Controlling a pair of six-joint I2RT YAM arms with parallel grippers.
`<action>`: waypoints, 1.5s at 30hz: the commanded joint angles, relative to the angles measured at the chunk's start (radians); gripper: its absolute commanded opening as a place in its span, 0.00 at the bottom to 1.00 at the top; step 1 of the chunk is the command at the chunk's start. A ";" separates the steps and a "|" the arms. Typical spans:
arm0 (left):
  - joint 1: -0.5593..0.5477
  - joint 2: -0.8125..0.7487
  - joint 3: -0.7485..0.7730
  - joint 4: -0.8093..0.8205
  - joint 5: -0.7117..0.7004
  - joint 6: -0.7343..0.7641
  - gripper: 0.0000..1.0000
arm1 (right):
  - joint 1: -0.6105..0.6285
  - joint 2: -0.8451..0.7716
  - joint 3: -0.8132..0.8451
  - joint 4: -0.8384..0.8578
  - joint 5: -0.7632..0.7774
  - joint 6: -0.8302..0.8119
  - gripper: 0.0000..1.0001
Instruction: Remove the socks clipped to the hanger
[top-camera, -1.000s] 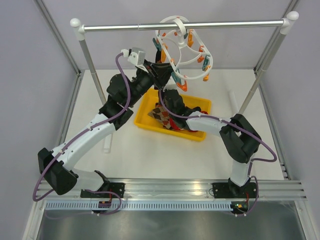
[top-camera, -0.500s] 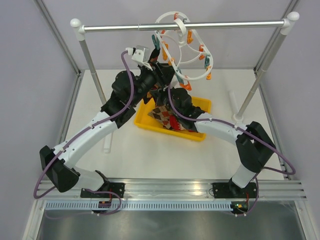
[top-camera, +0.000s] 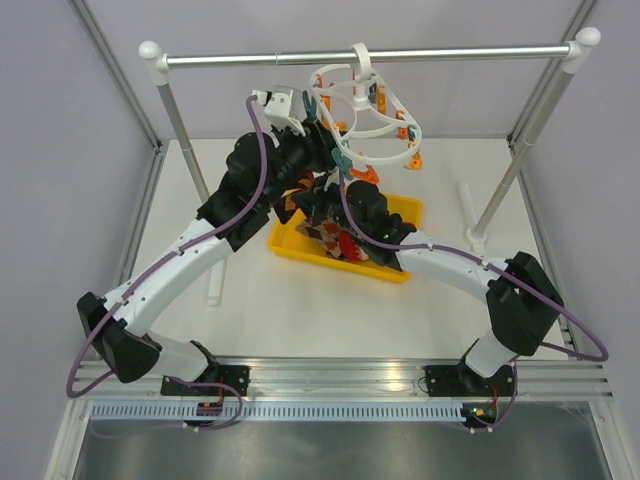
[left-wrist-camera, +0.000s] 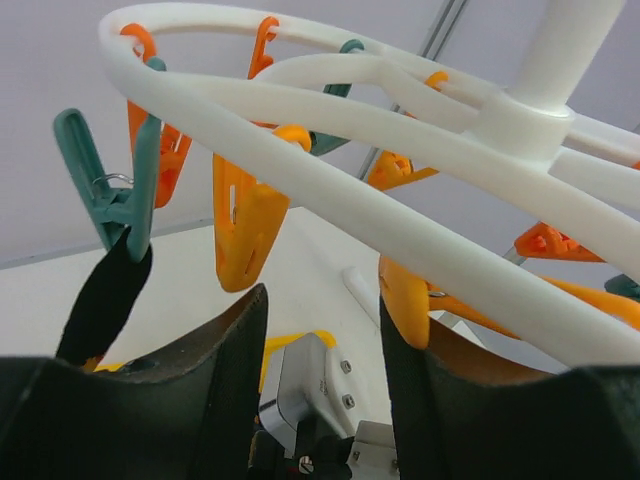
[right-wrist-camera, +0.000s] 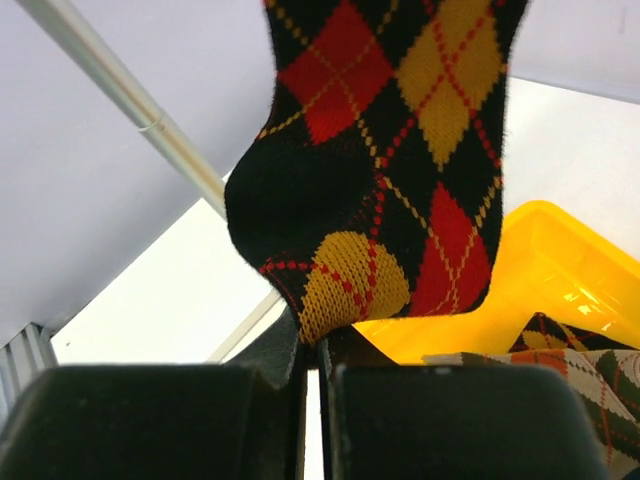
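Observation:
The white oval hanger (top-camera: 365, 125) hangs by its hook from the silver rail, and its ring (left-wrist-camera: 330, 130) crosses the left wrist view with orange and teal pegs. One teal peg (left-wrist-camera: 125, 190) pinches the top of a dark sock (left-wrist-camera: 105, 300). My left gripper (left-wrist-camera: 322, 340) is just under the ring, open, nothing between its fingers; an orange peg (left-wrist-camera: 405, 300) sits at the right fingertip. Below it, my right gripper (right-wrist-camera: 318, 350) is shut on the lower edge of a black, red and yellow argyle sock (right-wrist-camera: 390, 170) that hangs down from above.
A yellow tray (top-camera: 408, 210) stands under the hanger with several argyle socks (top-camera: 340, 240) in it, also seen in the right wrist view (right-wrist-camera: 590, 380). The silver rail (top-camera: 450, 48) spans the back on two slanted posts. A white rod lies on the table at right.
The hanger has swung from tilted back to nearly level. My left gripper's jaws have opened and it moved down slightly. The right arm's elbow swung out to the right and its gripper moved left and up.

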 joint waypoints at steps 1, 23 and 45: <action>-0.005 -0.074 -0.005 -0.072 -0.044 0.059 0.54 | 0.005 -0.072 -0.009 0.019 -0.040 0.000 0.02; -0.005 -0.375 -0.238 -0.188 -0.353 0.018 0.54 | 0.005 -0.193 -0.067 -0.061 -0.094 -0.029 0.04; 0.147 -0.140 -0.088 -0.051 0.014 -0.008 0.63 | 0.003 -0.272 -0.139 -0.096 -0.077 -0.047 0.04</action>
